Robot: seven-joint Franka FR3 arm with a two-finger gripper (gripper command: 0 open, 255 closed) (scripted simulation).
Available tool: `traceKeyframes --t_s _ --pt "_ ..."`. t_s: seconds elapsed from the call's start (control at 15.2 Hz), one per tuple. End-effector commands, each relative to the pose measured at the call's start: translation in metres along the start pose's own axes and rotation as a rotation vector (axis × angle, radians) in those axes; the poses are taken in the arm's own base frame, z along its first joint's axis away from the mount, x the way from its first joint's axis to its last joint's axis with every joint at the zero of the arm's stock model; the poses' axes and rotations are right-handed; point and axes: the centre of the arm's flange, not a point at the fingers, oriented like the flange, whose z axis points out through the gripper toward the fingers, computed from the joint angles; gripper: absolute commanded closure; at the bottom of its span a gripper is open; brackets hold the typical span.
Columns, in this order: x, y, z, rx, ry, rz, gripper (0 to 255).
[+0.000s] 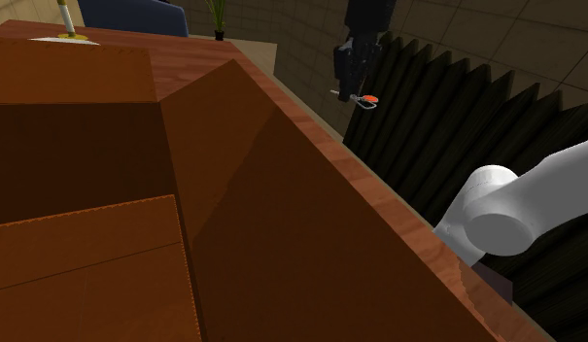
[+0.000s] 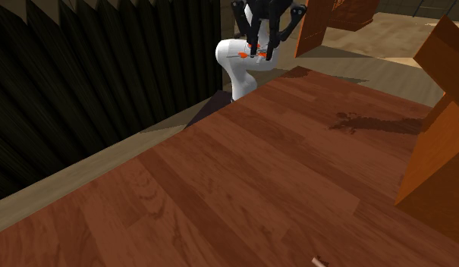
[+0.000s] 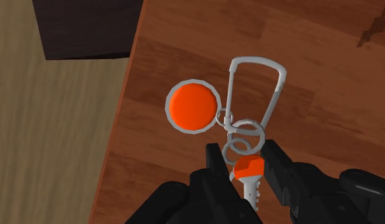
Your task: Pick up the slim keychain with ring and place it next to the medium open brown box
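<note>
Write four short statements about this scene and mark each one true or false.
1. The gripper is shut on the keychain. True.
2. The keychain's round tag is blue. False: it is orange.
3. A grey clip hangs on the keychain. True.
4. The table under the gripper is white. False: it is reddish-brown wood.
</note>
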Motion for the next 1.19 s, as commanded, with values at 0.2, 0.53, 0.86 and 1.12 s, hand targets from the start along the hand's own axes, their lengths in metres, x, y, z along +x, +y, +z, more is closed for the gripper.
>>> traceKeyframes --t_s 0.2,0.53,0.86,1.12 --pt "-0.002 0.000 -0.027 0.000 0.000 0.000 255" --pt "-0.003 0.001 -0.053 0.000 0.000 0.000 255" --pt "-0.005 0.002 -0.079 0.000 0.000 0.000 255" --pt "-0.007 0.003 -0.101 0.000 0.000 0.000 255"
